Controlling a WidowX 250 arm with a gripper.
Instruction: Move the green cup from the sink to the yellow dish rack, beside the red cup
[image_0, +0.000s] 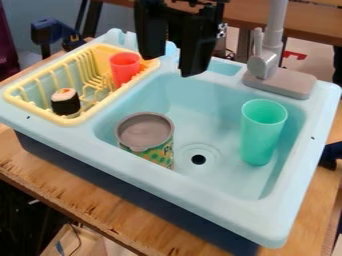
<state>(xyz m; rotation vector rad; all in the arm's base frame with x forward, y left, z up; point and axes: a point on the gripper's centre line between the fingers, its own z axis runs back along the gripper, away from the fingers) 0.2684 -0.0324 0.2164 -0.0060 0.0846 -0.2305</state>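
Matt plastic sink (224, 187), rough wood table (100, 197), perhaps metal faucet (264, 62)

**Soft light from above, deep dark below**

Even, fairly bright light falls from overhead on the sink (288, 212), whose broad rim is the palest, most strongly lit part. Inside the basin (200, 107), shading is gentle, with soft-edged transitions along the walls and no hard shadow lines. The faucet (264, 65) carries pale highlights, and the green cup (259, 137) looks luminous. The gripper (174, 65) is nearly a silhouette, its surface detail mostly lost in black. Daylight or lamp: the source cannot be told. Beneath the wooden tabletop (87, 187), the lower left corner sinks into heavy darkness.
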